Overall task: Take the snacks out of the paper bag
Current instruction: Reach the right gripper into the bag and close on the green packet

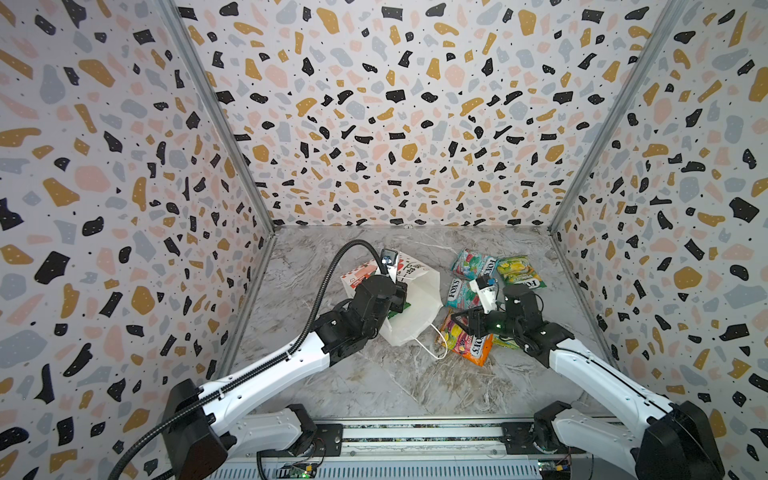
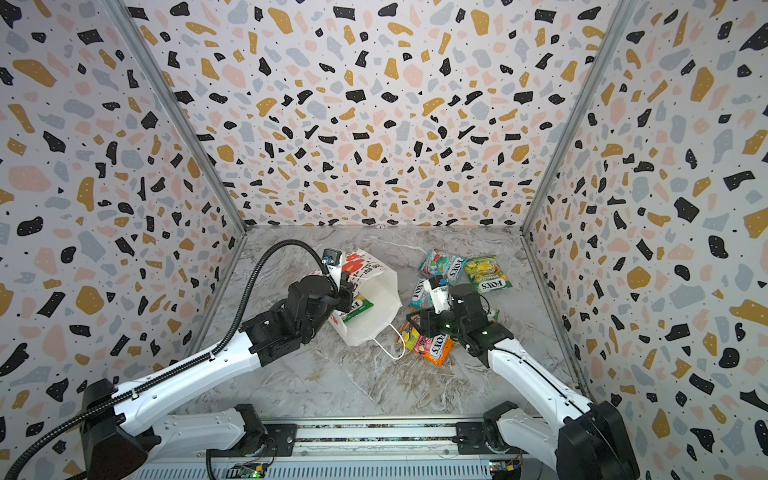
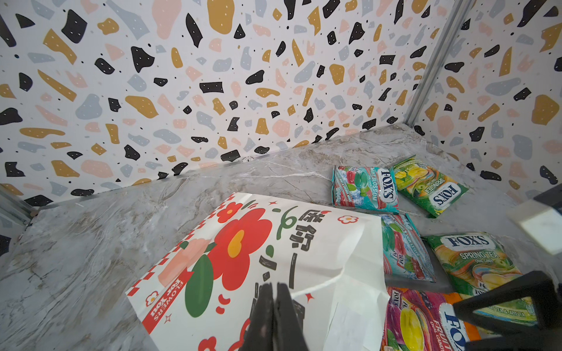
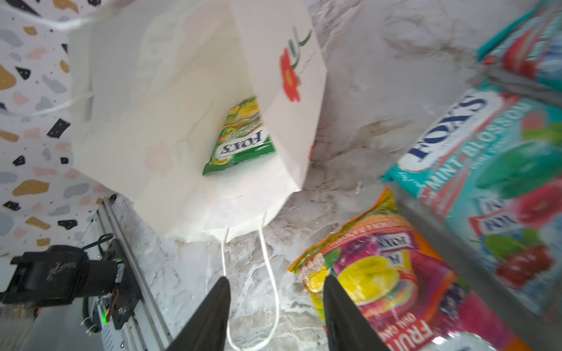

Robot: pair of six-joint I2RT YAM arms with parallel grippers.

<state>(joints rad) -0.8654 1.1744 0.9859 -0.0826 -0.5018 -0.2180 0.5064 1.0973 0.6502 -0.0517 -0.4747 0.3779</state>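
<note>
Right fingers [image 4: 209, 316] (apart) near bag [image 4: 170, 121]

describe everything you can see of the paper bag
The white paper bag lies on its side on the marble table, mouth gaping open. Its upper broad side bears red flowers and black characters; a narrow side has one red flower. The left gripper is shut on the upper wall at the mouth. One white cord handle trails on the table. A green pouch lies inside.

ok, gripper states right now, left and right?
Left gripper: shut, pinching the paper bag at its rim.
Right gripper: open, holding nothing.
</note>
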